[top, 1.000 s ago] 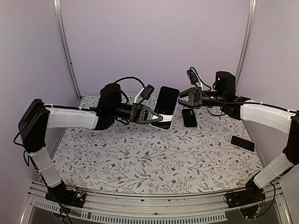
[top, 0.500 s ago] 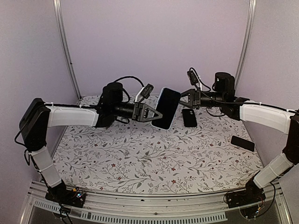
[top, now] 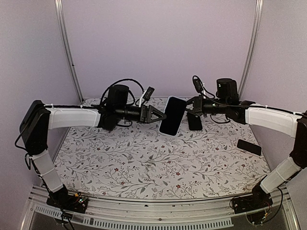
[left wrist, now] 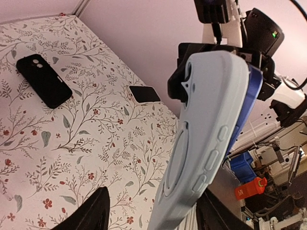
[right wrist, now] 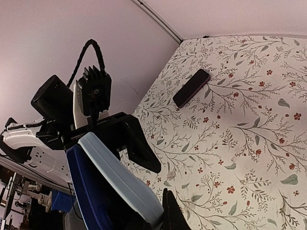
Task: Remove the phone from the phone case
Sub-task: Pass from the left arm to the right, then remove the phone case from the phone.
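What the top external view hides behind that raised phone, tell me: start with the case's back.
Observer: The left wrist view shows the back of the phone case. It is pale blue-grey, with its side buttons facing that camera.
Operator: Now report the far end.
Observer: The right end effector straddles it there, with black fingers on either side. It is clamped.
Operator: Check whether the phone sits fully in.
Observer: The right wrist view shows a dark blue phone edge standing out beside the pale case. The right end effector holds the case.
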Controlling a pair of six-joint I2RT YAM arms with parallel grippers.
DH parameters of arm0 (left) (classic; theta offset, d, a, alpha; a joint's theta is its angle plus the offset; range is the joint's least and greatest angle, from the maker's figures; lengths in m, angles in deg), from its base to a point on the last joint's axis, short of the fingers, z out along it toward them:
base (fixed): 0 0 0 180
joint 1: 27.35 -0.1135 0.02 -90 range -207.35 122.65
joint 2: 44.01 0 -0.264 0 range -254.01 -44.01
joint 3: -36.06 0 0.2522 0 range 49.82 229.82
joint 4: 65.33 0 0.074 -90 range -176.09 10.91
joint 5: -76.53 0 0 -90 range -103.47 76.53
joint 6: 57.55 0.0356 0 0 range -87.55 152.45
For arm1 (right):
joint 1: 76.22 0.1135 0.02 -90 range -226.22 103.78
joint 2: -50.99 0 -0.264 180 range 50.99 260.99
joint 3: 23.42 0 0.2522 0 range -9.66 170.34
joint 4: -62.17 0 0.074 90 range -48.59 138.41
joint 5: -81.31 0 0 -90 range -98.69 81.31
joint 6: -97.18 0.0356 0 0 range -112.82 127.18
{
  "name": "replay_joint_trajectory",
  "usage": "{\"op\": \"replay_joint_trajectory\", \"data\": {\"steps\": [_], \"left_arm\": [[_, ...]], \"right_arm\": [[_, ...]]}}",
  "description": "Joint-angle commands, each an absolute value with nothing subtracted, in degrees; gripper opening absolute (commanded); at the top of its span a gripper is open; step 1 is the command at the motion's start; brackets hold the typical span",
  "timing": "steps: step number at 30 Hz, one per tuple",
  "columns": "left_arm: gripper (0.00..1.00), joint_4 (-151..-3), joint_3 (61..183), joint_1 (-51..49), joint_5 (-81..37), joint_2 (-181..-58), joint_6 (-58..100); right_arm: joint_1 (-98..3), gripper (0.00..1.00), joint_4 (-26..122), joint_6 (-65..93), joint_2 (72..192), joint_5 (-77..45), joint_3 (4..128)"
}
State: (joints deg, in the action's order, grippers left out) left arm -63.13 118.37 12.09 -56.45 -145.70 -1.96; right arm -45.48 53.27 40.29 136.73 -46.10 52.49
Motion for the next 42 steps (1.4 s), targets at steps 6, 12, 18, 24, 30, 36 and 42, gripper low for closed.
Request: {"op": "replay_joint_trajectory", "data": {"steps": [6, 12, 18, 24, 30, 36, 42], "left_arm": [[0.63, -70.5, 119.8, 11.4, -44.0, -143.8, 1.2], [0.63, -72.3, 120.1, 11.9, -41.3, -142.8, 2.5], [0.66, -76.4, 122.4, 14.3, -35.6, -142.4, 4.9], [0.68, -81.0, 127.4, 17.6, -31.0, -144.0, -0.2], [0.71, -77.8, 127.7, 17.6, -33.7, -145.9, -11.8], [0.72, -75.9, 127.5, 17.6, -36.7, -148.5, -20.8], [0.74, -70.6, 124.9, 17.5, -39.2, -149.7, -27.2]], "right_arm": [[-45.6, 0.0, 54.1, 41.2, 138.9, -43.2, 53.3], [-45.7, 0.0, 53.7, 41.4, 139.5, -39.0, 52.1], [-45.3, 0.0, 53.3, 41.7, 139.6, -35.0, 50.9], [-43.4, 0.0, 52.7, 41.2, 139.2, -27.3, 49.6], [-38.6, 0.0, 54.1, 37.5, 137.1, -13.9, 47.9], [-33.8, 0.0, 59.2, 30.0, 135.1, 1.0, 44.9], [-28.4, 0.0, 63.2, 21.9, 135.2, 12.7, 44.3]]}}
